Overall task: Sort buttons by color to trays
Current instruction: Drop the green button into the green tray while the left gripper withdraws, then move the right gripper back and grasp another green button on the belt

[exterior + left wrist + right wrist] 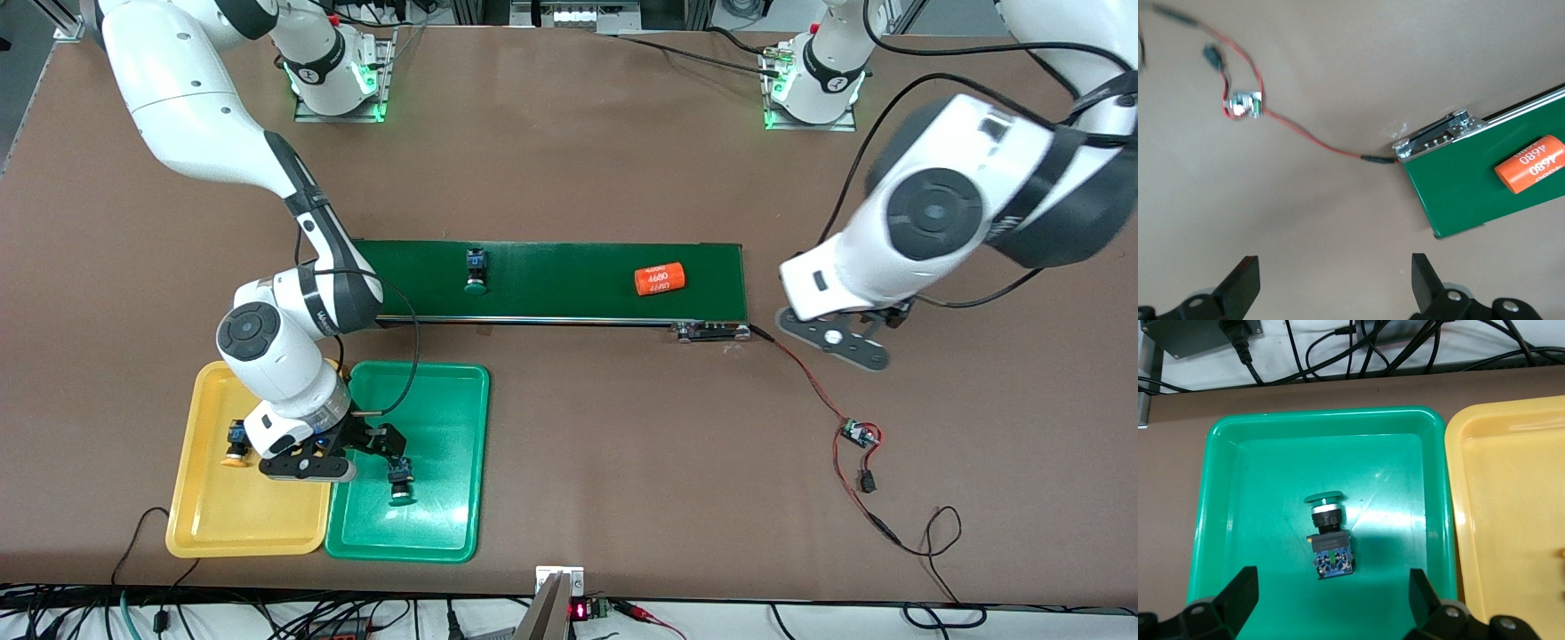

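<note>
A green-capped button [402, 480] lies on its side in the green tray [453, 524]; it also shows in the right wrist view [1328, 533]. My right gripper [378, 442] hangs open and empty just over that tray [1225, 520], beside the button, its fingers [1238, 593] apart. A yellow-capped button [236, 444] lies in the yellow tray [213, 516]. Another green-capped button [476, 271] sits on the conveyor belt [569, 298]. A second yellow-capped button is not in view. My left gripper [876, 320] is open and empty over bare table off the belt's end [1333, 273].
An orange "4680" cylinder [660, 278] lies on the belt toward the left arm's end, also in the left wrist view [1531, 163]. A red wire runs from the belt's end to a small circuit board [858, 434]. The yellow tray's rim [1511, 507] adjoins the green tray.
</note>
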